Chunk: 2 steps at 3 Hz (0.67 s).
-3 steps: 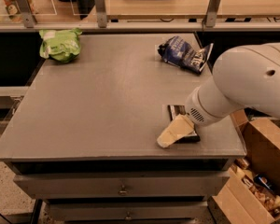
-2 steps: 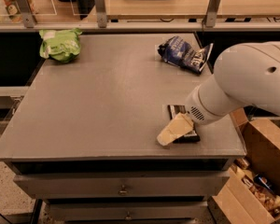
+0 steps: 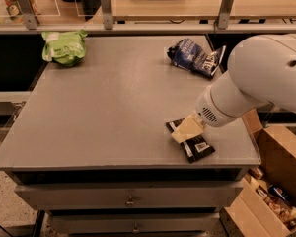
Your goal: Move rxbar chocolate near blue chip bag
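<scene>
The rxbar chocolate [image 3: 196, 146], a small dark bar with a white label patch, lies flat on the grey table [image 3: 103, 107] near its front right corner. My gripper [image 3: 186, 130] reaches in from the right on a large white arm; its pale finger [image 3: 188, 128] rests over the bar's middle, covering part of it. The blue chip bag [image 3: 195, 56], crumpled dark blue foil with white lettering, lies at the table's back right, well behind the bar.
A light green bag [image 3: 65, 46] lies at the back left corner. A railing with posts [image 3: 106, 8] runs behind the table. An open cardboard box [image 3: 276, 181] with items stands on the floor at the right. Drawers [image 3: 130, 199] sit below the tabletop.
My gripper has moved slightly; the bar now shows on both sides of the finger, where before less of it showed. Both bags have not moved.
</scene>
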Tool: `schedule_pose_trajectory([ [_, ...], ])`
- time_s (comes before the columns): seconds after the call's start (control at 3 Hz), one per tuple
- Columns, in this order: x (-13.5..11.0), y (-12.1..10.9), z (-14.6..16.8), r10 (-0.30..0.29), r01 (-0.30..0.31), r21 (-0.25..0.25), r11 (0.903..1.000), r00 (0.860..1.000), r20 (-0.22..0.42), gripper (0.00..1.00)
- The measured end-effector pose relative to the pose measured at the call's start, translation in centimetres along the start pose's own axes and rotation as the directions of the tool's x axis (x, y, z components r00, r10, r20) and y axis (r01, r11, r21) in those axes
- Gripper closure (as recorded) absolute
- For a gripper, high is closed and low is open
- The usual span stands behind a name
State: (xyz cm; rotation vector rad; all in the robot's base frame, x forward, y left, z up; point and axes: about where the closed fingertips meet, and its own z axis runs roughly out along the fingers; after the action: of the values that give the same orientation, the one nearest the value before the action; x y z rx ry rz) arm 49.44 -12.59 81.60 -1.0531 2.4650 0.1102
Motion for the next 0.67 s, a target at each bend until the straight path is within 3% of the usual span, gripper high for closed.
schedule_pose_trajectory([
  [0.33, -0.1, 0.0, -0.3, 0.0, 0.0, 0.0, 1.0, 1.0, 0.0, 1.0],
  [0.67, -1.3, 0.0, -1.1, -0.035, 0.035, 0.001, 0.9994, 0.999, 0.035, 1.0],
])
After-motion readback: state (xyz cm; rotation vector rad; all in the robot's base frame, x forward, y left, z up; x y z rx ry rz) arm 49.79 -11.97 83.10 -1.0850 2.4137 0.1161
